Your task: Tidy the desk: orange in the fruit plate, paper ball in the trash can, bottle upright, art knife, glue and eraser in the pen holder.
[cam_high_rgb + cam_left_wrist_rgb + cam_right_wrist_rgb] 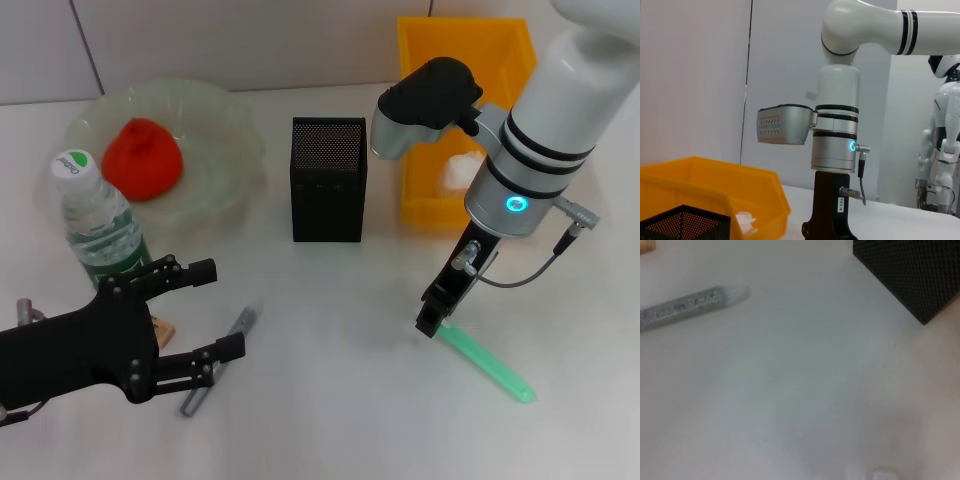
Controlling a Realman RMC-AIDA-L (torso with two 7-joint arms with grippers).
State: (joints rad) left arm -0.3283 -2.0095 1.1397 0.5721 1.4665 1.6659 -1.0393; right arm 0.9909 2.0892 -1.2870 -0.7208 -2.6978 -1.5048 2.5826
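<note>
Left gripper (205, 320): fingers spread, holding nothing, above the desk (330, 330), over a grey glue stick (222, 356). Just behind it the bottle (97, 220) stands upright; the orange (142, 158) lies in the fruit plate (215, 110). The pen holder (328, 180) stands at centre. Right gripper (437, 318): at the far end of the green art knife (490, 364); finger state cannot be determined. The paper ball (460, 172) lies in the yellow trash can (425, 205).

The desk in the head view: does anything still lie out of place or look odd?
Yes. A green art knife lies flat on the table at the right pincer, and a grey glue stick lies by the open left pincer; neither is in the black pen holder. The bottle stands upright and the orange sits in its plate.
</note>
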